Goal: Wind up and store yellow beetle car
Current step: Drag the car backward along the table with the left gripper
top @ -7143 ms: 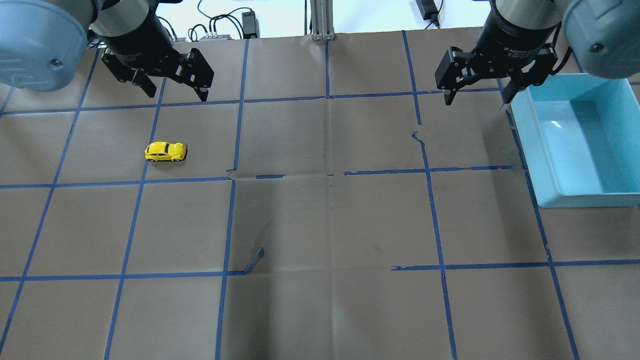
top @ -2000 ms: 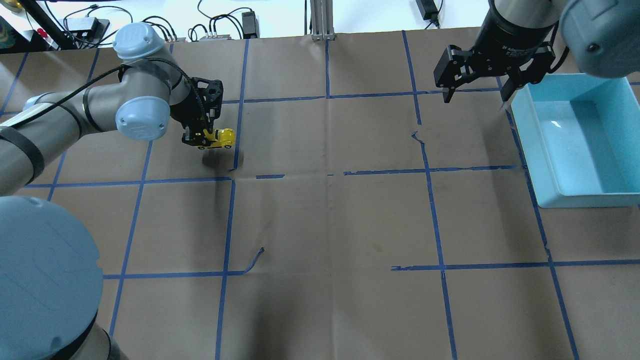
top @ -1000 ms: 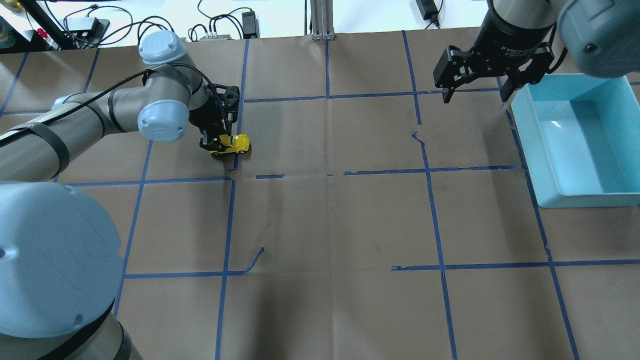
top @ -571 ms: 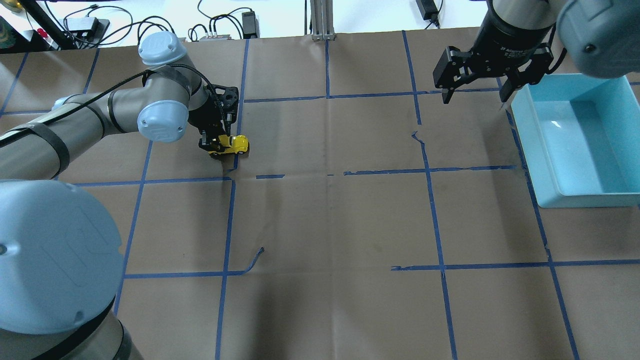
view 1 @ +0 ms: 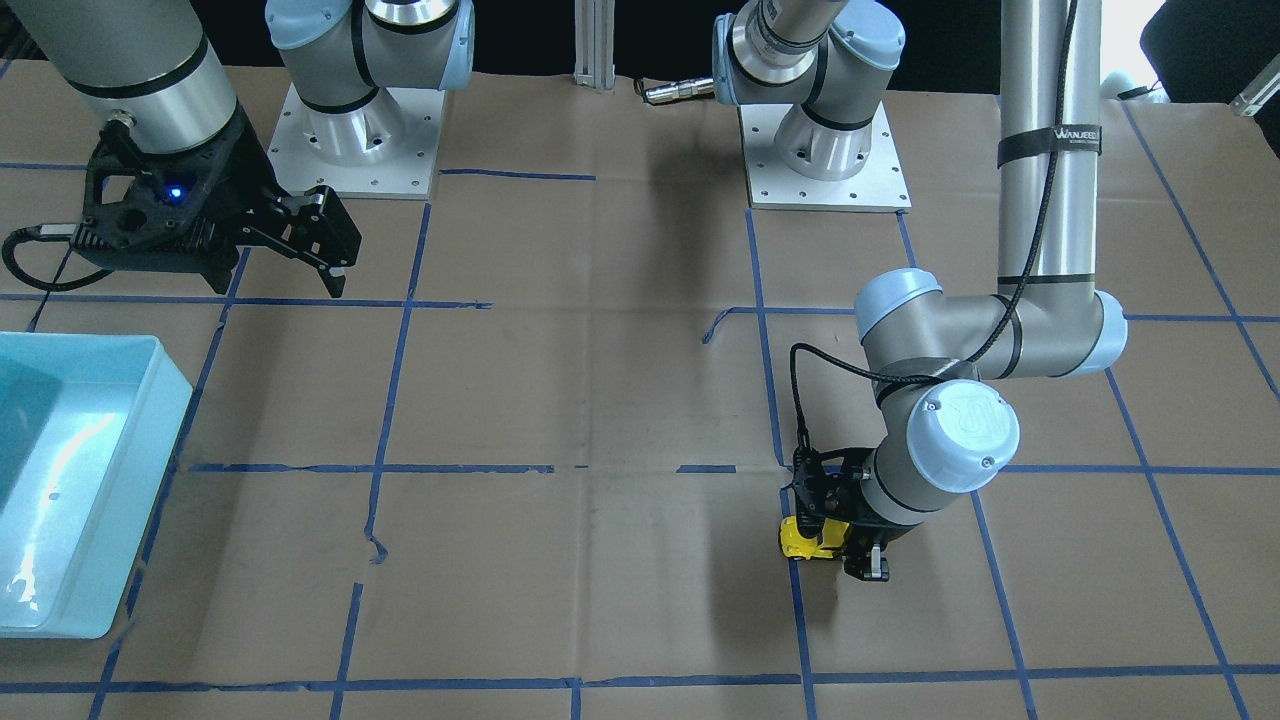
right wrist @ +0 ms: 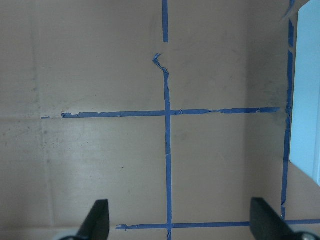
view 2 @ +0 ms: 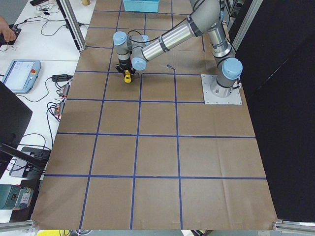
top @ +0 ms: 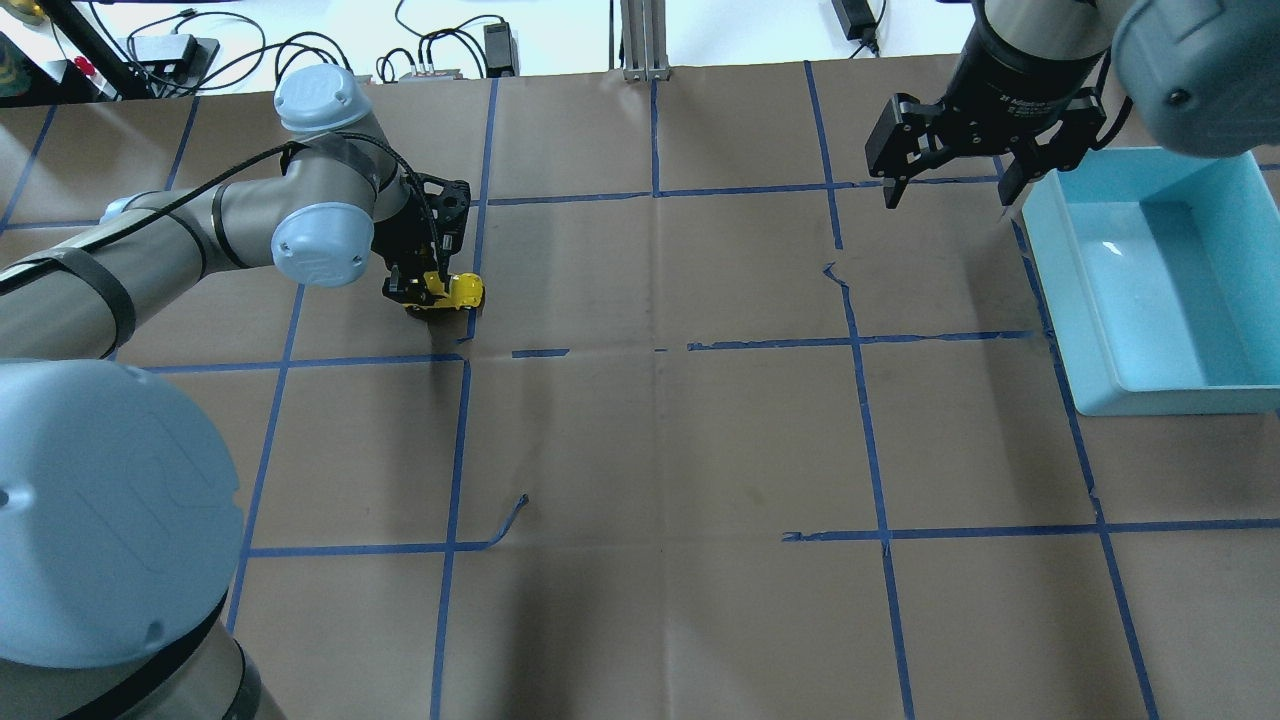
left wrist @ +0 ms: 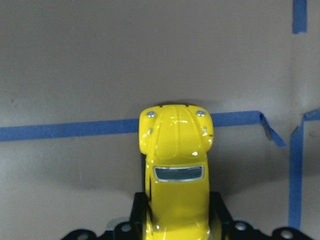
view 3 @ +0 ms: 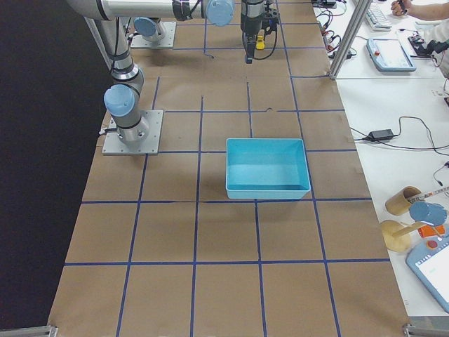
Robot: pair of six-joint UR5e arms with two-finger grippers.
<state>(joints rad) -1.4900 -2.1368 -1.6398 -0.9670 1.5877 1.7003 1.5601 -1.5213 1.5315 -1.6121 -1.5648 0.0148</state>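
Observation:
The yellow beetle car [top: 452, 291] is a tiny glossy toy with dark windows. My left gripper [top: 420, 295] is shut on its rear half and holds it down on the brown paper, nose pointing toward the table's middle. It also shows in the front-facing view [view 1: 808, 539] and in the left wrist view [left wrist: 176, 165], between the black fingers [left wrist: 218, 215]. My right gripper [top: 950, 190] is open and empty, hovering just left of the light-blue bin [top: 1240, 385]. Its fingertips [right wrist: 100, 215] frame bare paper in the right wrist view.
The table is covered in brown paper with a grid of blue tape [top: 655, 345]. A loose curl of tape [top: 508, 522] lies near the middle front. Cables and power bricks [top: 470, 45] lie beyond the far edge. The arm bases [view 1: 825, 150] stand at the robot's side.
Since seven seconds ago my left gripper came down and took hold of the car. Over the last second it has drawn the car a little back to the left along the paper. The right arm has barely moved.

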